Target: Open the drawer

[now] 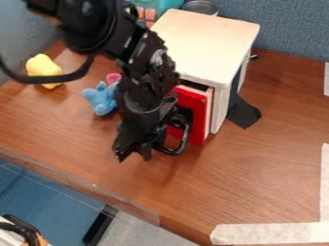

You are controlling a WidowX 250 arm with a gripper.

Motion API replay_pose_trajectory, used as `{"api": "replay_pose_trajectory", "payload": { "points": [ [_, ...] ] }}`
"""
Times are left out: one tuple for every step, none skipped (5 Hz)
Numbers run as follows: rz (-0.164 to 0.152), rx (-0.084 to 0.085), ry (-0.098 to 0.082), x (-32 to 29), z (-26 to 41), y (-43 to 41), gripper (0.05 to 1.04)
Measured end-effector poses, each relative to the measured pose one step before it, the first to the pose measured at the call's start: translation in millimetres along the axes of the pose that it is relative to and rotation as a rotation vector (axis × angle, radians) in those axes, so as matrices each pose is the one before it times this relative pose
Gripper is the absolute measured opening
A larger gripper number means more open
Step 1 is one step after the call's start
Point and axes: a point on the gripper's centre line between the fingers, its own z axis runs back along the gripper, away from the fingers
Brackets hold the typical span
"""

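Observation:
The black gripper [136, 148] hangs down in front of the drawer, left of centre in the camera view, low over the wooden table. The red-fronted drawer [200, 114] sits in a small white cabinet [202, 45] with a pale wooden top. Its front stands slightly out from the cabinet, with a dark gap along the top edge. A black loop, apparently the drawer's handle [183, 140], curves out beside the gripper's right side; whether the two touch is unclear. The arm covers the left part of the drawer front.
A blue plush toy [101, 98], a pink cup [113, 78] and a yellow toy [44, 68] lie left of the arm. Behind the cabinet stands a metal tin [200, 6]. A black flap [243, 113] lies at its right. Pale tape [273, 233] marks the table's near right.

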Motion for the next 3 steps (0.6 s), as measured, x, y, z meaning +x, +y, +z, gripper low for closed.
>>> {"api": "replay_pose_trajectory", "payload": {
  "points": [
    [-0.0043, 0.0046, 0.0069, -6.87, 2.88, 10.89, 0.223],
    [0.0091, 0.0118, 0.0136, -7.96, 2.39, 10.73, 0.223],
    [0.0046, -0.0015, 0.0022, -7.94, 3.37, 8.22, 0.223]
  ]
}}
